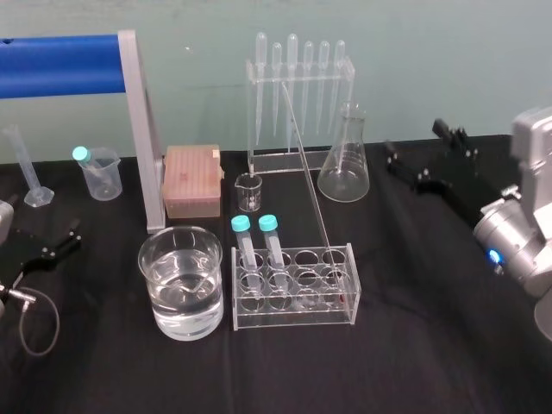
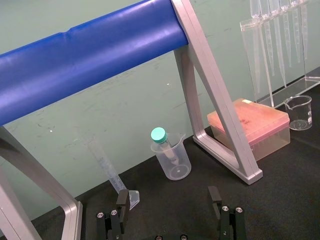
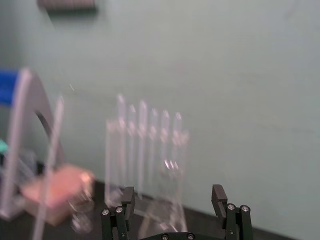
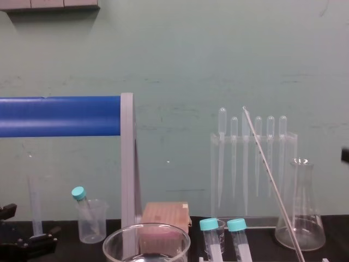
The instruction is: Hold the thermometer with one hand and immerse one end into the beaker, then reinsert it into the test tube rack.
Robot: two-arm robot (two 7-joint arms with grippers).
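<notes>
Black cloth covers the bench [image 1: 414,354], bare along its near edge. The beaker [image 1: 181,280], holding clear liquid, stands just left of the test tube rack [image 1: 293,302], where the thermometer [image 1: 310,177] leans. Toward the outer edges, well clear, the left tool [image 1: 52,250] rests released and the right tool [image 1: 423,150] moves, open.

Pale green painted wall [image 1: 414,52] across upper half, few scuffs. Black cloth-covered table [image 1: 414,362] along bottom. Blue padded bar [image 1: 60,65] on grey metal frame [image 1: 142,129], upper left. Grey wall panel [image 4: 49,4] at top-left edge, chest view.
</notes>
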